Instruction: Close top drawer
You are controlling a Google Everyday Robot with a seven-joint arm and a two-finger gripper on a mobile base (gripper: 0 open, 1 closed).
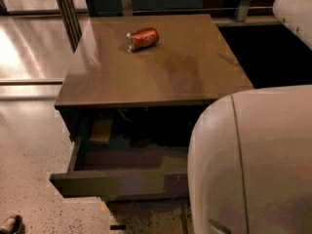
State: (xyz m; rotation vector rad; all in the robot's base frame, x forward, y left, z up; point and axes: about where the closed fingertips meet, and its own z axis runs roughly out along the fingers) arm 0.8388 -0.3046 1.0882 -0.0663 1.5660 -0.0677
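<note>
Found top drawer [119,183] pulled well out from under the brown tabletop [161,77], front panel low in the view and jutting toward the camera, right end hidden behind the white arm housing [258,165]. Judged rigid, board or wood, moderately heavy, probably riding on slides; expected to travel straight back under a steady push, with some drag. No handle seen on the flat front, so nothing to pinch. Best taken by flat contact against the front panel near its middle, pressed square toward the cabinet [73,123] to avoid racking sideways. Noted a yellowish item [101,130] inside at the back left corner, by appearance low enough not to foul the closing. Unable to locate the gripper: out of view, presumably behind or beyond the arm housing at right. Cannot tell whether spread or pressed together, nor whether touching anything. Recorded a red can [143,38] lying on its side on the tabletop, well apart from the drawer. Speckled floor [29,145] at left.
</note>
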